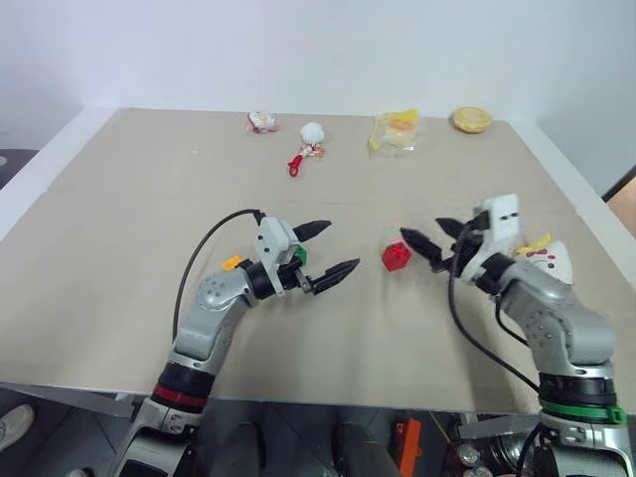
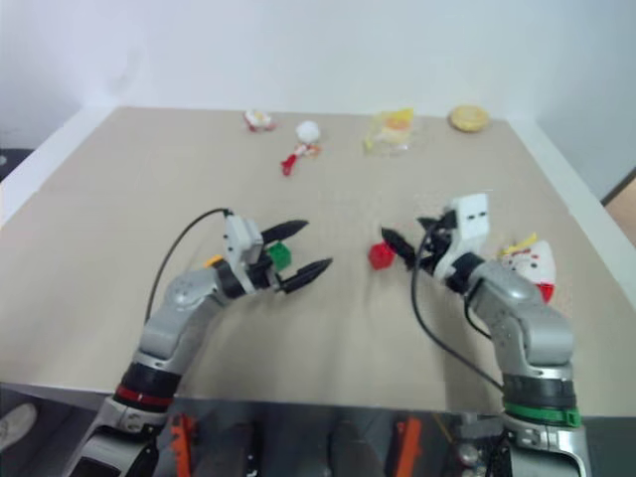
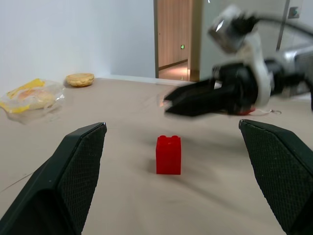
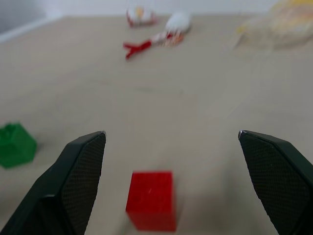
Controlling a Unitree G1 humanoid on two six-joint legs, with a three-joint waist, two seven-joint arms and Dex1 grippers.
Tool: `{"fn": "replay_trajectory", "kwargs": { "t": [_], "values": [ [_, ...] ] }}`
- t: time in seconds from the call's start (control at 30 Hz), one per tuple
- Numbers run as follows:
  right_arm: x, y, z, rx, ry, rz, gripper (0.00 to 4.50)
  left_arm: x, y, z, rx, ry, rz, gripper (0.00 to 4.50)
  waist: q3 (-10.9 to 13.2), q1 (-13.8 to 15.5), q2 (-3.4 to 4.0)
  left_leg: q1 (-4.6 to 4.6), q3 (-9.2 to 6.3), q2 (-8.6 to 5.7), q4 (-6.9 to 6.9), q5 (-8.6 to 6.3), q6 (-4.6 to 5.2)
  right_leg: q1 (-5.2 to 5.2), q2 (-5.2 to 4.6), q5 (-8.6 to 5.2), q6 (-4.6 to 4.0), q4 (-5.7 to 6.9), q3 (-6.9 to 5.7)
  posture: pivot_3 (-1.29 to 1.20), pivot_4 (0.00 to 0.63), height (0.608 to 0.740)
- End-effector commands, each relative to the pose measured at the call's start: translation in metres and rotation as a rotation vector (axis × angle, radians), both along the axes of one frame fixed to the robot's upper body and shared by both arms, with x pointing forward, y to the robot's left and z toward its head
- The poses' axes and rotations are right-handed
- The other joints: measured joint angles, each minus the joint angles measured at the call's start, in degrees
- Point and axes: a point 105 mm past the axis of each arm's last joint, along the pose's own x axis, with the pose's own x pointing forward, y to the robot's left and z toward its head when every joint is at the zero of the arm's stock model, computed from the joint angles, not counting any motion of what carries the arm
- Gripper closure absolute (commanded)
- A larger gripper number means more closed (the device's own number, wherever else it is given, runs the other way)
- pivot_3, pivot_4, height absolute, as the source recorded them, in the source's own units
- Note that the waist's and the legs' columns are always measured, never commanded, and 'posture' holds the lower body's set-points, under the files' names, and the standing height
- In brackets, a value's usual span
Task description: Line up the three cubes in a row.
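Observation:
The red cube stands on the table between my two grippers. My left gripper is open to its left, pointing toward it with nothing between the fingers. The green cube sits close beside that gripper's wrist, partly hidden by it. The yellow-orange cube peeks out behind the left forearm. My right gripper is open just right of the red cube and slightly beyond it. In the right wrist view the red cube lies between the open fingers and the green cube is off to one side.
A white-and-red plush chicken lies by my right forearm. Along the table's far edge are a small toy, a white ball with a red ribbon, a plastic bag with something yellow and a bun.

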Motion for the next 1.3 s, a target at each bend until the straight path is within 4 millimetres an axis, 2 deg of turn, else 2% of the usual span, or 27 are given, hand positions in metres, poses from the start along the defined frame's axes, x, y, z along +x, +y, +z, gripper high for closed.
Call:
{"fn": "replay_trajectory", "kwargs": {
  "t": [0.03, 0.43, 0.57, 0.73, 0.77, 0.8, 0.93, 1.03, 1.2, 1.3],
  "values": [
    [0.007, 0.002, -0.005, -0.028, 0.007, -0.043, 0.02, -0.007, -0.001, 0.013, -0.025, -0.044, -0.013, 0.00, 0.00, -0.01, 0.00, 0.00, -0.01, 0.01, 0.00, 0.00, 0.00, 0.00, 0.01, 0.00, 0.00, 0.00, 0.00, 0.00, 0.150, 0.738],
    [0.018, 0.017, -0.025, -0.024, 0.063, -0.099, 0.02, -0.007, -0.003, 0.014, -0.021, -0.044, -0.015, 0.00, 0.00, -0.04, 0.00, 0.01, -0.01, 0.01, -0.03, 0.00, 0.00, -0.01, 0.03, 0.01, -0.01, 0.00, 0.00, 0.00, 0.150, 0.738],
    [0.018, 0.020, -0.031, -0.034, 0.087, -0.100, 1.11, -0.007, -0.004, 0.014, -0.022, -0.047, -0.017, 0.00, 0.00, -0.05, 0.00, 0.00, -0.01, 0.01, -0.03, 0.00, 0.00, -0.02, 0.03, 0.01, -0.01, 0.00, 0.00, 0.00, 0.150, 0.738],
    [0.018, 0.019, -0.029, -0.043, 0.081, -0.102, 2.91, -0.007, -0.004, 0.015, -0.022, -0.049, -0.015, 0.00, 0.00, -0.06, 0.00, 0.00, -0.02, 0.01, -0.04, 0.00, 0.00, -0.02, 0.03, 0.01, -0.01, 0.00, 0.00, 0.00, 0.150, 0.738],
    [0.018, 0.018, -0.027, -0.045, 0.073, -0.098, 3.19, -0.007, -0.003, 0.015, -0.022, -0.048, -0.015, 0.00, 0.00, -0.06, 0.00, 0.00, -0.02, 0.01, -0.04, 0.00, 0.00, -0.02, 0.03, 0.01, -0.01, 0.00, 0.00, 0.00, 0.150, 0.738],
    [0.018, 0.017, -0.024, -0.048, 0.063, -0.090, 3.22, -0.007, -0.002, 0.015, -0.022, -0.047, -0.014, 0.00, 0.00, -0.07, 0.00, 0.01, -0.02, 0.01, -0.04, 0.00, 0.00, -0.02, 0.03, 0.01, -0.01, 0.00, 0.00, 0.00, 0.150, 0.738],
    [0.004, 0.033, 0.006, -0.062, -0.043, 0.151, 3.22, -0.013, 0.009, 0.012, -0.002, -0.040, -0.033, 0.00, 0.01, -0.09, 0.01, 0.00, -0.02, 0.01, -0.04, 0.00, 0.00, -0.02, 0.03, 0.00, -0.01, 0.00, 0.00, 0.00, 0.150, 0.738],
    [-0.014, 0.042, 0.013, -0.147, -0.073, 0.388, 3.22, -0.022, 0.021, 0.003, 0.054, -0.031, -0.078, 0.00, 0.01, -0.15, 0.01, 0.04, -0.01, 0.02, -0.12, 0.00, 0.00, -0.03, 0.04, -0.01, 0.01, 0.00, 0.00, 0.00, 0.150, 0.738],
    [-0.053, 0.052, 0.009, -0.256, -0.075, 0.817, 3.22, -0.037, 0.040, -0.012, 0.149, -0.003, -0.169, 0.00, 0.02, -0.13, -0.01, 0.09, -0.07, 0.09, -0.23, 0.00, 0.00, -0.03, 0.09, -0.12, -0.17, 0.00, -0.11, 0.00, 0.150, 0.738],
    [-0.066, 0.052, -0.005, -0.324, -0.032, 0.982, 3.22, -0.045, 0.047, -0.017, 0.184, 0.014, -0.213, 0.00, 0.04, -0.13, -0.03, 0.08, -0.08, 0.10, -0.22, 0.00, -0.01, -0.04, 0.09, -0.14, -0.19, 0.00, -0.13, 0.00, 0.150, 0.738]
  ]
}}
